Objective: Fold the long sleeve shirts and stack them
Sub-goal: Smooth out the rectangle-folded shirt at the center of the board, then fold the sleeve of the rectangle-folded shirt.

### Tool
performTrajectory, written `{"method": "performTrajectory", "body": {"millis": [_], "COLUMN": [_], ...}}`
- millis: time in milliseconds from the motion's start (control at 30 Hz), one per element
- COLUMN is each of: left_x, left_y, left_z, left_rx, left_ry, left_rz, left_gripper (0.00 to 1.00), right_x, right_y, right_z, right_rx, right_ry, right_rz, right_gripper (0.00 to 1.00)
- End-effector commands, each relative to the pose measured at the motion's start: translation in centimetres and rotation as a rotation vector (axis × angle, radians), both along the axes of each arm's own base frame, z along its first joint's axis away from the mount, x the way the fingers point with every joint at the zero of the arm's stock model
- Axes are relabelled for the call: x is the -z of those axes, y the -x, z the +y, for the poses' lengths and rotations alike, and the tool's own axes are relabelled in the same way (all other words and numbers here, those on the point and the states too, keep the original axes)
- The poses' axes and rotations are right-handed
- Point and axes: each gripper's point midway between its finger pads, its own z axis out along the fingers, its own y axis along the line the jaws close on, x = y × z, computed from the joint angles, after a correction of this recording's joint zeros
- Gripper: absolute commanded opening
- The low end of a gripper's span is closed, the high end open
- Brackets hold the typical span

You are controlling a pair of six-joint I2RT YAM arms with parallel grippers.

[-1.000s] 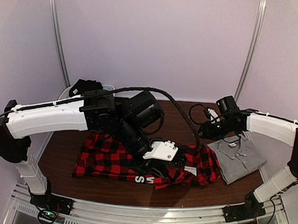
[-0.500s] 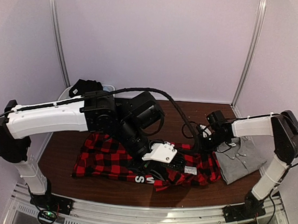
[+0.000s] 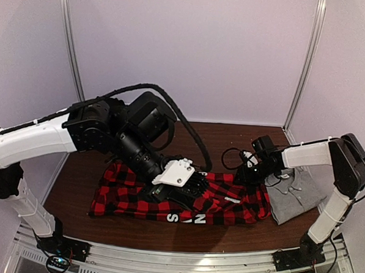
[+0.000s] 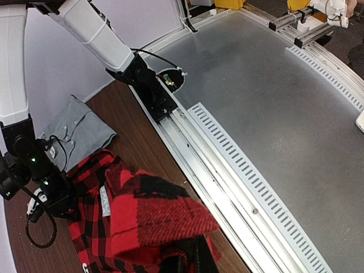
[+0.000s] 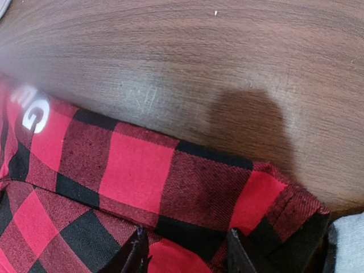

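Red-and-black flannel shirt [image 3: 121,191] lies along the table's [image 3: 213,135] near edge, grey shirt [image 3: 299,194] at its right edge; with the left gripper [image 3: 192,187] clenched on a flannel fold and the right gripper [image 3: 246,175] parted over its corner, we should lay it evenly.

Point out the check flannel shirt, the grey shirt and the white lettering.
check flannel shirt [image 3: 121,194]: top external view, on its flat left half.
grey shirt [image 3: 298,200]: top external view, on the middle of the folded body.
white lettering [image 3: 199,219]: top external view, on the letter N.

Right arm [image 3: 304,154] hides part of grey shirt [image 3: 298,197]; white lettering [image 5: 31,114] blurred.
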Motion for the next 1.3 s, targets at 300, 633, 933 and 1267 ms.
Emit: {"method": "performTrajectory", "body": {"millis": [300, 633, 933, 1267], "left_x": [-1.4, 1.2, 5.6, 9.8], "left_y": [-3.9, -16.1, -25.1, -31.2], "left_z": [-2.7, -4.1, 1.5, 9.1], "left_rx": [-0.065, -0.401, -0.723, -1.01], "left_ry": [0.127, 0.147, 0.116, 0.087], "left_rz": [0.074, 0.263, 0.385, 0.424], "left_gripper": [0.0, 0.0, 0.0, 0.0], "right_x": [-5.3, -8.7, -8.5, -7.2], "right_y": [-1.4, -1.8, -1.5, -1.0], "right_z": [-0.7, -1.6, -2.9, -2.7], "right_rx": [0.03, 0.058, 0.078, 0.065], "right_ry": [-0.018, -0.065, -0.056, -0.066], "right_rz": [-0.084, -0.141, -0.143, -0.122], "right_gripper": [0.57, 0.58, 0.58, 0.58]}}
